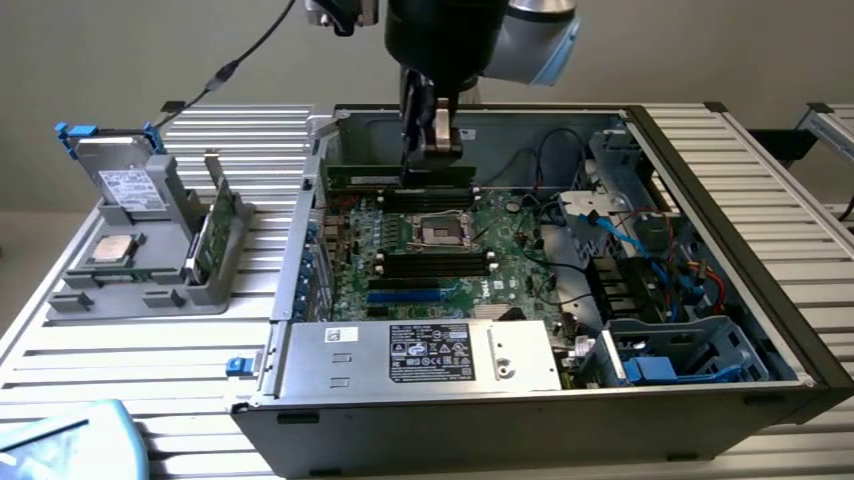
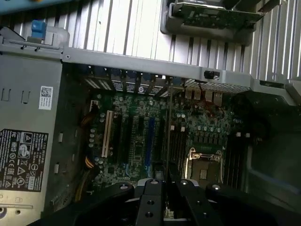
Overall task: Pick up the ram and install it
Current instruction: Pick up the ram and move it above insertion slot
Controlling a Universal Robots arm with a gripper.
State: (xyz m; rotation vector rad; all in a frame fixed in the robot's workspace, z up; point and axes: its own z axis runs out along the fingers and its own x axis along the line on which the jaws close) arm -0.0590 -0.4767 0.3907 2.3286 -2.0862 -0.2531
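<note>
1. Gripper (image 1: 430, 160): upper centre of ext. view; we see its fingers narrow, clamped on the ram (image 1: 380, 177).
2. Ram: held level over the motherboard's (image 1: 514, 270) far black slots, inside the open PC case (image 1: 747, 250); whether it touches the slots we can't tell.
3. Wrist view: ram appears edge-on betw. fingers (image 2: 149, 200).
4. Grey tray (image 1: 80, 300), left of frame, carries a 2nd green stick (image 1: 218, 225).

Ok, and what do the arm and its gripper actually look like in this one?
The arm has a silver-grey joint with a pale blue cap, next to a black wrist section. A thin black cable with a small connector trails off toward the exterior view's left. The gripper is black and narrow. Its fingers are flat matte-black plates dotted with round screw holes.
</note>
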